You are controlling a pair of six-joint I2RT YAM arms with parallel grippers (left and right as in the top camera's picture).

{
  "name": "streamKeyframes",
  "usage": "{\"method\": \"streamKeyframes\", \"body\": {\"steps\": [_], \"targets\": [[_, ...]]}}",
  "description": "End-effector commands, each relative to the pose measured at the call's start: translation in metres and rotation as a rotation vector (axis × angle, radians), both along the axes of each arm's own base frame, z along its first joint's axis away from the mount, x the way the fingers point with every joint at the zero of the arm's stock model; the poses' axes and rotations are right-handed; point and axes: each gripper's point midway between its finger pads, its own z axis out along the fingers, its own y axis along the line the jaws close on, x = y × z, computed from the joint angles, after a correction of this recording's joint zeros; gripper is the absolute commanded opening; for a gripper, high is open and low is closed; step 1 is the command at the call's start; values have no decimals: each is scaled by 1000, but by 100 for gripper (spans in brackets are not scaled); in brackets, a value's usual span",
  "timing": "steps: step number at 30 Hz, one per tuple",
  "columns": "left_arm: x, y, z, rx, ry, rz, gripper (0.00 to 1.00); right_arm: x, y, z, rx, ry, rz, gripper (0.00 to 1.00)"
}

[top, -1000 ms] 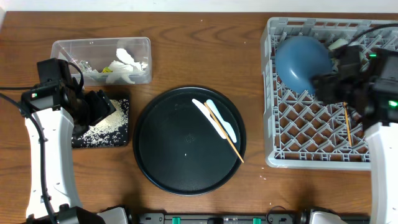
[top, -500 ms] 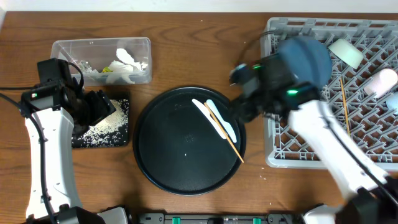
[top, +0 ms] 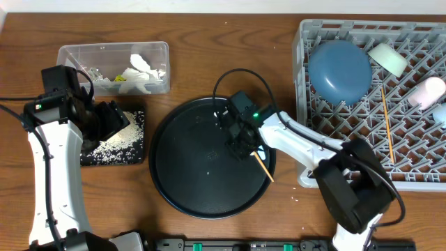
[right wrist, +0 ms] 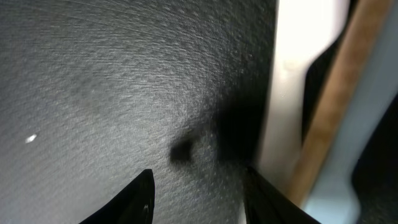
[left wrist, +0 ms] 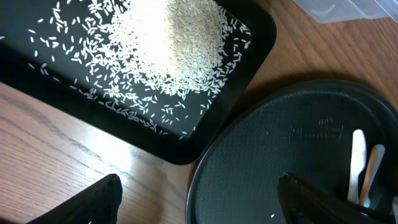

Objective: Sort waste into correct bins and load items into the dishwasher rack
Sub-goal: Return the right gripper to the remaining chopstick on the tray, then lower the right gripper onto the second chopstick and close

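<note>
wooden chopstick (top: pixel 263 167), white plastic knife (right wrist: pixel 298 74) and pale-blue spoon (right wrist: pixel 373 112) lie together right of centre on the round black tray (top: pixel 188 174). right end effector (right wrist: pixel 202 193) hovers beside them, fingers apart, empty; closing off-centre may clamp two at once. left end effector (left wrist: pixel 199 199) gapes, empty.

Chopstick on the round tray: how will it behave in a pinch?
The chopstick looks like thin straight wood: probably stiff and light. It lies low on the tray tight beside the white knife, so a pinch may drag the knife too. Slim shaft, likely to roll or pivot if nudged.
</note>
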Motion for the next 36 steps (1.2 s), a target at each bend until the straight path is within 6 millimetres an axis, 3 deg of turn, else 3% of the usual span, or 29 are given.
{"method": "streamKeyframes", "body": {"steps": [1,7,14,16,24,30,36], "targets": [[-2,1,-2,-1,8,8,81,4,-6,-7,-46,-19,-58,43],[-2,1,-2,-1,7,8,81,7,-6,-6,-44,-31,-59,40],[-2,1,-2,-1,7,8,81,23,7,30,17,-123,-2,44],[-2,1,-2,-1,8,8,81,26,10,32,25,-142,22,44],[-2,1,-2,-1,8,8,81,28,9,29,16,-154,32,48],[-2,1,-2,-1,8,8,82,42,-6,28,-69,-219,2,47],[-2,1,-2,-1,8,8,82,33,-12,19,-95,-194,8,45]]}}
